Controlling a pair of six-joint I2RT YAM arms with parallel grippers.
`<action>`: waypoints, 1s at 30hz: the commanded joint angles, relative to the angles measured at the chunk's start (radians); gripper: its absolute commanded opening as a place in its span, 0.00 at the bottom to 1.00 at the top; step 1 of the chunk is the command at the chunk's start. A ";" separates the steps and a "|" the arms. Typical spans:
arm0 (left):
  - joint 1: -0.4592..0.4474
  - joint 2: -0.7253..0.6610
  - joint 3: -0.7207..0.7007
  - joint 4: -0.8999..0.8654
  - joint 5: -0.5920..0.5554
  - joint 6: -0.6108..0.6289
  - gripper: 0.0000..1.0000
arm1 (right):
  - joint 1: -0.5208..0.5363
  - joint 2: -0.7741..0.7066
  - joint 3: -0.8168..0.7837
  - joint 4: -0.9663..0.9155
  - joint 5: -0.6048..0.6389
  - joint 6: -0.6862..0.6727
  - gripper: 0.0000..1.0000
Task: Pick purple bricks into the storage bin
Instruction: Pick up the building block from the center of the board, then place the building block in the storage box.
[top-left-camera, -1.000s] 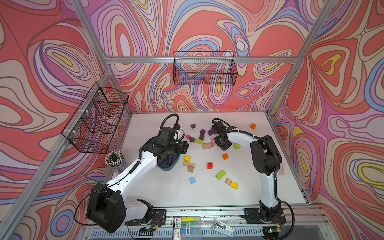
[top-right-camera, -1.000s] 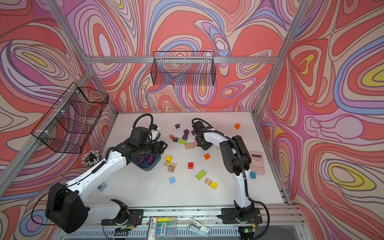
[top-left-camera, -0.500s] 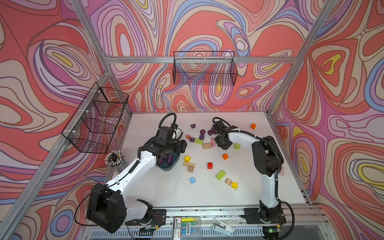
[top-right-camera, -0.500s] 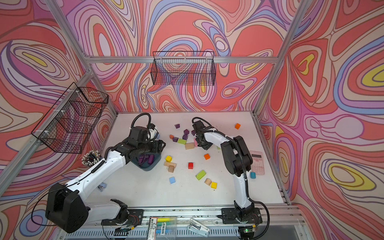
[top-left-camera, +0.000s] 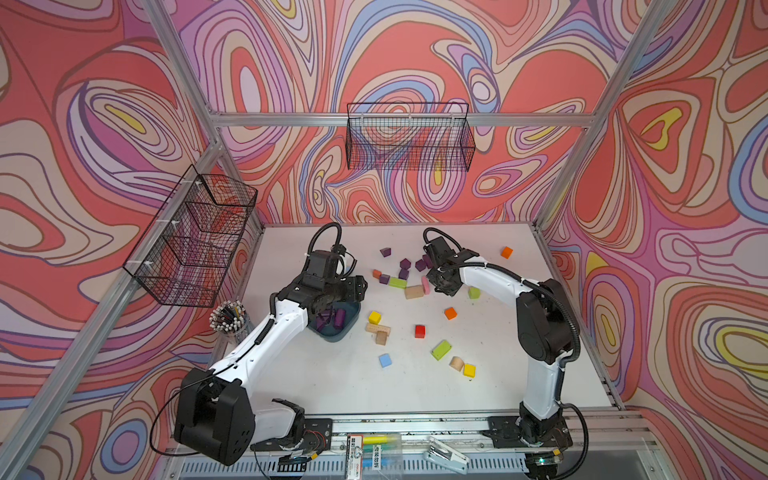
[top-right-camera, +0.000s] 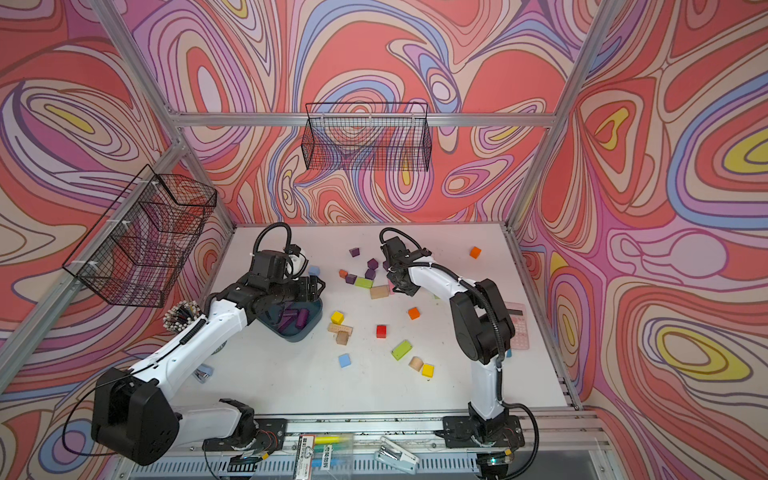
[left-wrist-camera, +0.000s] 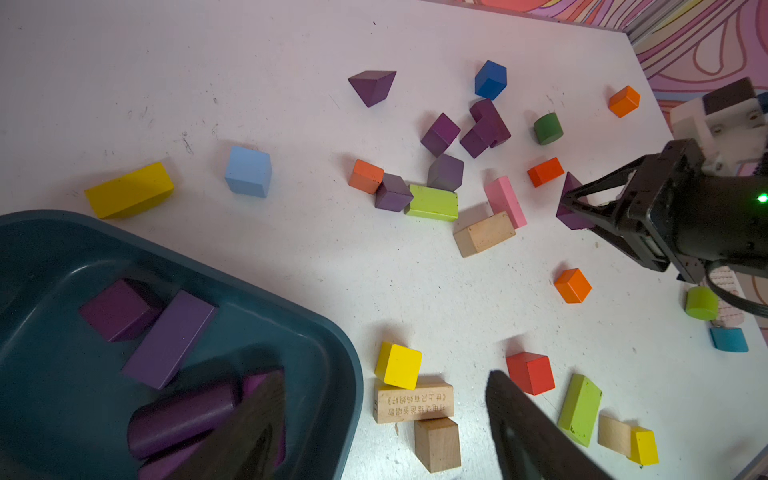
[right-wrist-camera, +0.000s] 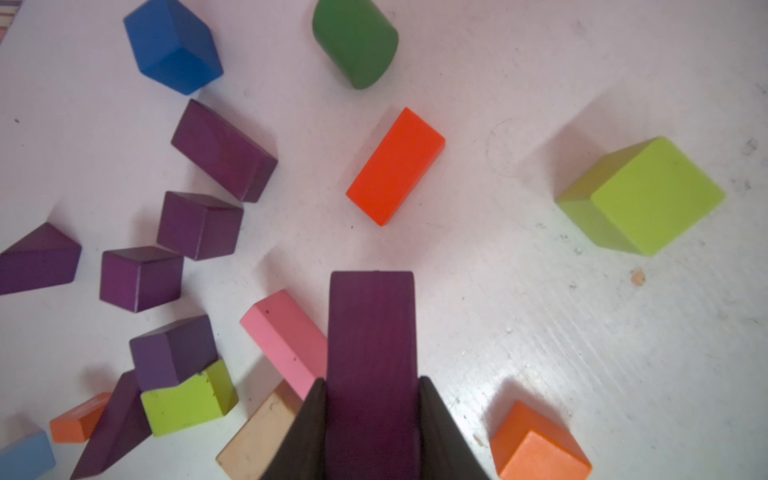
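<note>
Farthest left, a cup of pens (top-left-camera: 229, 319) stands left of the storage bin (top-left-camera: 352, 323), apart from it. The bin sits on the white table (top-left-camera: 498, 399) under my left arm. Inside the bin I see several purple bricks (left-wrist-camera: 170, 338): a cube and a long cuboid that touch, and a cylinder partly hidden behind a finger.

My left gripper (top-left-camera: 358, 289) hangs over the bin's right-hand rim, jaws spread wide with nothing between them. In the left wrist view one finger (left-wrist-camera: 253, 428) is over the bin's inside and the other is over bare table outside the rim.

Just right of the bin, a yellow cube (left-wrist-camera: 398, 365) rests against a bare wooden block (left-wrist-camera: 413, 401). Right of the bin and farther back, more purple bricks (top-left-camera: 405, 263) lie loose in a small cluster. One of them touches a lime-green block (left-wrist-camera: 432, 202).

Farther right of the bin than that cluster, my right gripper (right-wrist-camera: 372, 379) is clamped on a purple brick (right-wrist-camera: 372, 324), a finger pressed to each side. The brick sits just beside a pink slab (right-wrist-camera: 286, 340). I cannot tell whether the two touch, or whether the brick is off the table.

Farthest right of the bin, toward the back, an orange cube (top-left-camera: 506, 252) lies alone.
</note>
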 joint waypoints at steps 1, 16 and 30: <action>0.016 -0.017 0.028 -0.008 0.017 -0.011 0.79 | 0.033 -0.043 0.025 -0.032 0.039 -0.018 0.23; 0.068 -0.028 0.036 -0.006 -0.019 -0.053 0.83 | 0.193 -0.061 0.064 0.099 -0.008 -0.016 0.22; 0.131 -0.051 0.059 -0.019 -0.116 -0.160 0.84 | 0.311 -0.019 0.073 0.208 -0.063 0.010 0.22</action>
